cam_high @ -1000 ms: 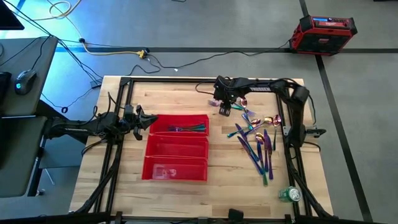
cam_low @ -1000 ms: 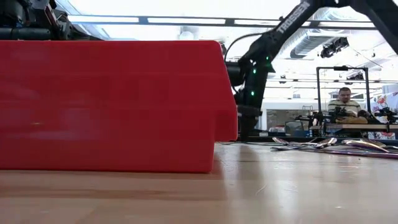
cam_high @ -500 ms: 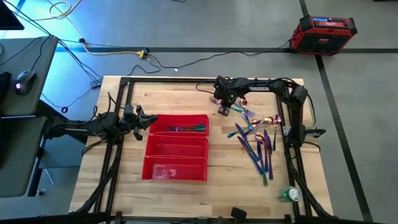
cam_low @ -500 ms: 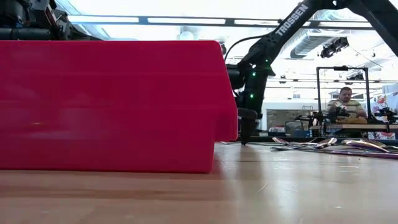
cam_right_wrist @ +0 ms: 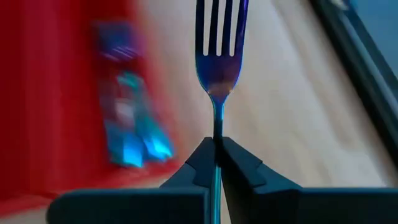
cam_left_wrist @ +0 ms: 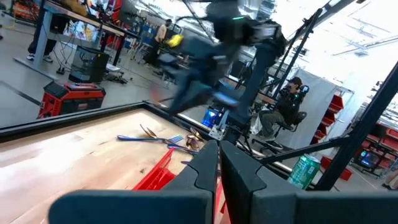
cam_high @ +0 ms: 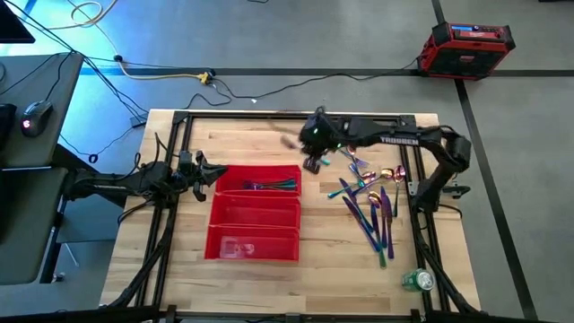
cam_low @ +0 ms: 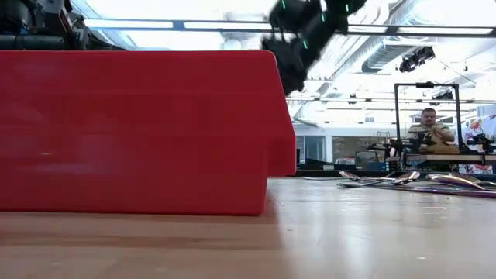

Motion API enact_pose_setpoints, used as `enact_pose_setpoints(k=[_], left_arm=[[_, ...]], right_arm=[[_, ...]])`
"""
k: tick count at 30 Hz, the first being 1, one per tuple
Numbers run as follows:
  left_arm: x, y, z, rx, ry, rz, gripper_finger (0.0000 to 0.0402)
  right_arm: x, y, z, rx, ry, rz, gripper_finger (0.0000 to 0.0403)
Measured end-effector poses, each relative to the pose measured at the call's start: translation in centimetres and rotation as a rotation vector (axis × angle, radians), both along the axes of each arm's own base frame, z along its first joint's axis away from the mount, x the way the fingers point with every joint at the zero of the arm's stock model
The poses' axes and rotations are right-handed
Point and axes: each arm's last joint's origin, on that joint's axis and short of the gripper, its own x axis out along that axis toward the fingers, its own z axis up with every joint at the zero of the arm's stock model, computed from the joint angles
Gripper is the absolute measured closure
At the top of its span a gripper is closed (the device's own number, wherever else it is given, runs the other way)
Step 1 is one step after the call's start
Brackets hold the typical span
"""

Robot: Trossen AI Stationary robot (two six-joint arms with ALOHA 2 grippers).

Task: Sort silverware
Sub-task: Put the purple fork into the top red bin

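The right gripper (cam_right_wrist: 214,149) is up off the table with its two dark fingers (cam_right_wrist: 239,163) pinched tight on the stem of a blue fork (cam_right_wrist: 219,59), tines pointing straight out ahead of the wrist, and in the high view that gripper (cam_high: 312,164) hangs just off the red tray (cam_high: 254,244) at about one o'clock from the tray's centre, over bare wood. The low view shows the same gripper (cam_low: 293,58) raised clear above the tabletop, level with the tray's (cam_low: 139,132) upper edge. A few pieces already lie in the tray's far compartment (cam_high: 266,186), a blue-green streak at twelve o'clock inside the red plastic, and the right wrist view catches them as a blurred blue patch (cam_right_wrist: 127,124) against the red. The rest of the silverware (cam_high: 369,202) is strewn in a loose heap at three o'clock from the tray, well apart from it, purple, blue, green and gold handles crossing one another, with the right arm's base just beyond. Over at ten o'clock the left gripper (cam_high: 208,173) waits just beside the tray's far-left corner, and its own wrist view shows the fingers (cam_left_wrist: 239,180) pressed together on nothing. A green can (cam_high: 418,280) sits near the table's corner at five o'clock.
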Motion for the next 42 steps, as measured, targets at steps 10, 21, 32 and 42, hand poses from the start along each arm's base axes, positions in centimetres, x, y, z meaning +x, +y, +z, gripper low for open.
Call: enact_pose_setpoints(k=[10, 21, 32, 42], left_arm=[[0.0, 0.1, 0.1, 0.012, -0.003, 0.023, 0.0401], [0.0, -0.1, 0.0, -0.001, 0.0, -0.017, 0.0401], [0.0, -0.1, 0.0, -0.001, 0.002, -0.02, 0.0401], [0.0, -0.1, 0.0, -0.004, 0.0, -0.049, 0.0401]], right_arm=[[8.1, 3.7, 0.6, 0.024, -0.094, 0.112, 0.0403], [12.6, 3.7, -5.4, 0.109, 0.126, 0.177, 0.0401], [12.9, 4.2, -5.5, 0.105, 0.128, 0.211, 0.0325], [10.1, 6.4, 3.9, 0.046, 0.129, 0.402, 0.0307]])
